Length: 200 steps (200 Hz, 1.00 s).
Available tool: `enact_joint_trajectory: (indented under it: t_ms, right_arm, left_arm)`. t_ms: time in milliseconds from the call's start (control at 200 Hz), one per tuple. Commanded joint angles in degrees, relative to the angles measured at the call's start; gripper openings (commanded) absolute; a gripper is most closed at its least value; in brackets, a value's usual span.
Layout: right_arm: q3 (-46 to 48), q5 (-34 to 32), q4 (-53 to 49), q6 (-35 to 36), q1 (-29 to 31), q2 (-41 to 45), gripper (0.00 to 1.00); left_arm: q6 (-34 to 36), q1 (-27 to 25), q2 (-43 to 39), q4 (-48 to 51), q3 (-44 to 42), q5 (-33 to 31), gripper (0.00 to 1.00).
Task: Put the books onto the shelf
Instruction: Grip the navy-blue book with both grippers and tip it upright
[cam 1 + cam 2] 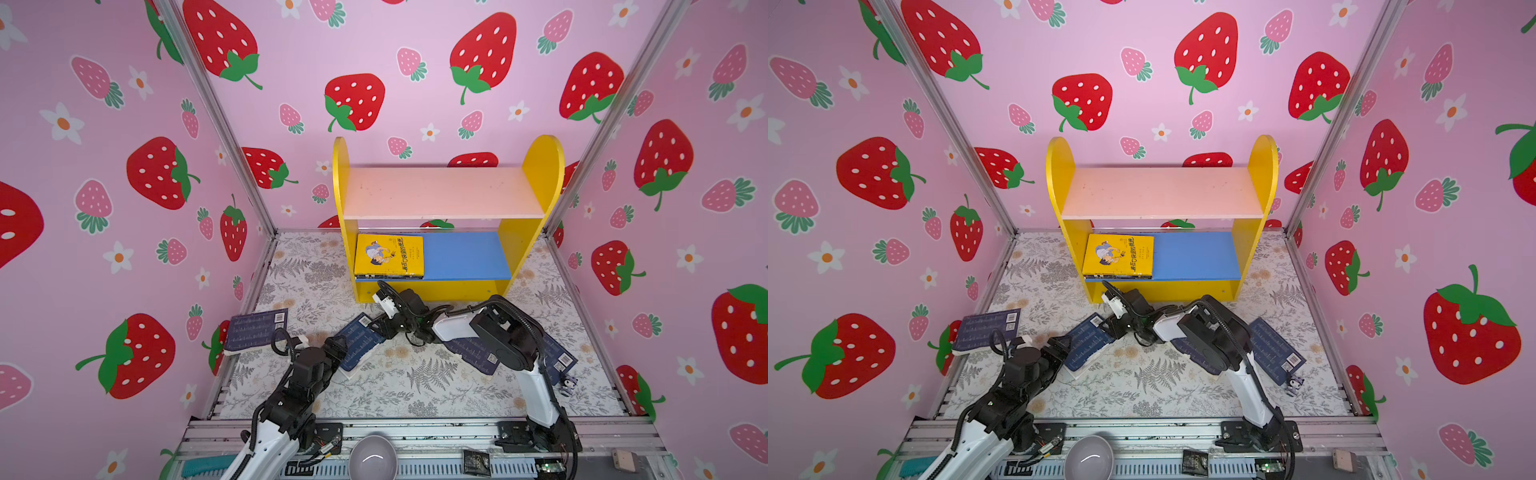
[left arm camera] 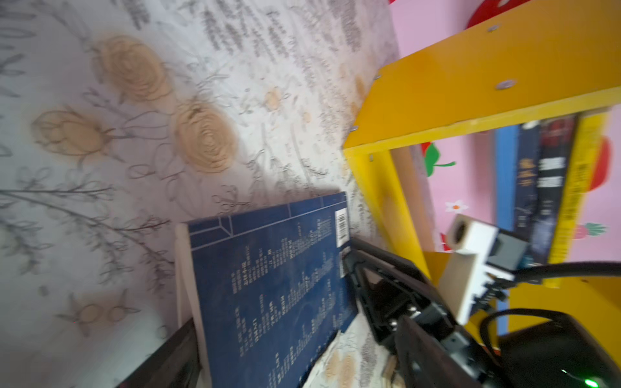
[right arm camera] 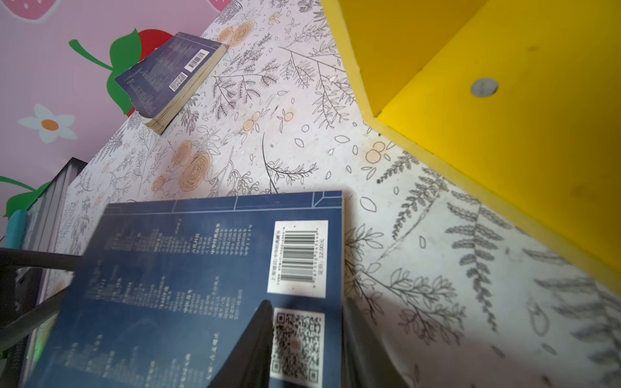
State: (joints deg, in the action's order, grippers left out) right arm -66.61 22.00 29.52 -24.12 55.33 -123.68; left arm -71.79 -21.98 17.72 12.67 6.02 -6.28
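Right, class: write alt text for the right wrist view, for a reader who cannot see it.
A navy book lies back cover up on a floral mat, the right gripper straddling its edge beside the QR code. The yellow shelf stands close by; a second navy book rests by the pink wall.

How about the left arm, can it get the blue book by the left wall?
Probably yes. That blue book lies near the left gripper, with only bare mat between them, and its jaws are open. The book sits by the wall, though.
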Motion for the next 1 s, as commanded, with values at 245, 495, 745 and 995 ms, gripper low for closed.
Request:
enact_joint_trajectory:
  t_ms: [245, 495, 745, 995]
  right_arm:
    - [0.21, 5.79, -3.23, 0.44, 0.96, 3.18, 0.41]
    - [2.26, 3.55, -3.15, 0.54, -0.48, 6.08, 0.43]
    - [6.25, -2.82, -3.46, 3.23, -0.62, 14.11, 0.59]
    - [17.12, -15.37, -2.27, 13.57, -0.25, 29.56, 0.79]
  left_arm:
    - [-0.44, -0.04, -6.1, -1.88, 1.96, 4.8, 0.7]
    - [-0.37, -0.07, 1.73, 3.34, 6.01, 5.26, 0.52]
    - [0.36, -0.08, 8.26, 1.75, 9.22, 6.7, 0.22]
    - [0.08, 1.56, 12.11, 10.67, 19.0, 9.99, 0.09]
